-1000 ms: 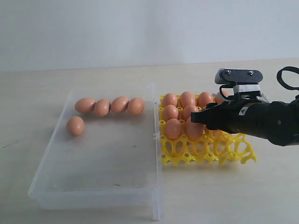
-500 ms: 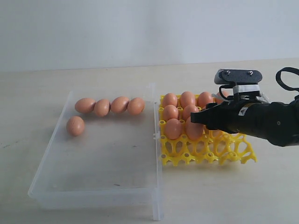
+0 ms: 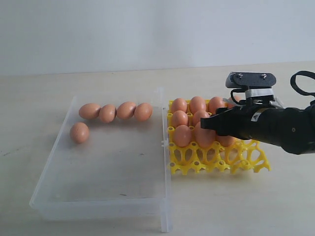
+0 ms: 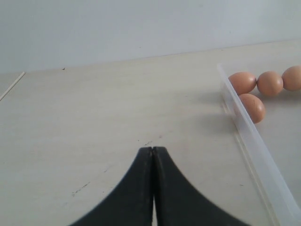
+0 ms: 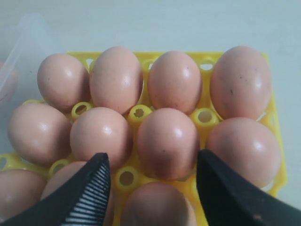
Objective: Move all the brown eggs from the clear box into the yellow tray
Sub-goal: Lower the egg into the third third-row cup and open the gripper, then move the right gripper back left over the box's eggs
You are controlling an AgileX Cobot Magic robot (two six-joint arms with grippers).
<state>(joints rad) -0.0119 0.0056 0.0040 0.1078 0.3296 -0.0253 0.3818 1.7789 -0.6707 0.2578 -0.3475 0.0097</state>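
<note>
Brown eggs (image 3: 107, 113) lie in two groups on the pale table (image 3: 246, 206). Farthest left is my left gripper (image 4: 153, 151). Its two dark fingers (image 4: 136, 188) are pressed flat together with nothing between them. It hangs over bare tabletop outside the clear box (image 3: 98, 209), apart from the box's near wall. Inside that box are five eggs: four touch in a row along the far wall, and one sits alone just in front of the row's left end, close to the left wall. Right of the box stands the yellow tray (image 3: 206, 164), so close to the box's right wall that I cannot tell whether they touch. It holds the other eggs seated upright in its cups, packed into the far rows, while the nearest row shows bare lattice. My right gripper (image 5: 153, 169) reaches over the tray from the right. Its fingers (image 5: 94, 188) are spread wide apart, one on each side of an egg seated in a middle cup. They straddle that shell without closing on it, so I hold nothing.
</note>
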